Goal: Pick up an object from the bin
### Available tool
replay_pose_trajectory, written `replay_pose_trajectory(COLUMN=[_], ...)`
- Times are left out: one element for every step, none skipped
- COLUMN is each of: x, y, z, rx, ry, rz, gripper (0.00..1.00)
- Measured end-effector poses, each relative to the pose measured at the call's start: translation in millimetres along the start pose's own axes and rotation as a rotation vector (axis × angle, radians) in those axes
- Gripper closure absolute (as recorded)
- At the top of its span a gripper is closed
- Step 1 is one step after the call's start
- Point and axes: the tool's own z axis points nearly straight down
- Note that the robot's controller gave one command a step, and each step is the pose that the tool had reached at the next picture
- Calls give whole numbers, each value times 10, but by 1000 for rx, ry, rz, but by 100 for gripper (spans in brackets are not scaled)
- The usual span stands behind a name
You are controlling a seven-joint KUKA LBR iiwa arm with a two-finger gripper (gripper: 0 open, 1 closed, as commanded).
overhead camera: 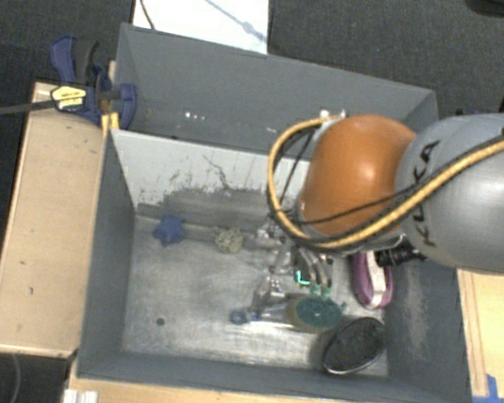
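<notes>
Flat round green disc (316, 312) lies right of centre on the bin (112, 259) floor, with a small shiny blue-tipped piece (243, 316) just left of it. The gripper (284, 284) is low over both; I can't tell if it's apart or together. I'd call this approach: next I need to centre on one thin, flat target. Glossy black oval (353, 345) and purple-white rounded thing (372, 281) crowd the right.

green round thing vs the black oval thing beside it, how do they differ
The green disc is teal; the black oval thing is dark. The disc is round; the black thing is elongated. The black thing is larger than the disc. Both lie side by side on the bin floor, toward its front right.
</notes>
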Motion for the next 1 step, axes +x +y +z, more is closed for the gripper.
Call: replay_pose_trajectory(x=[516], y=[-445], z=[806], rx=[2], ry=[5], rz=[-24], gripper=[0])
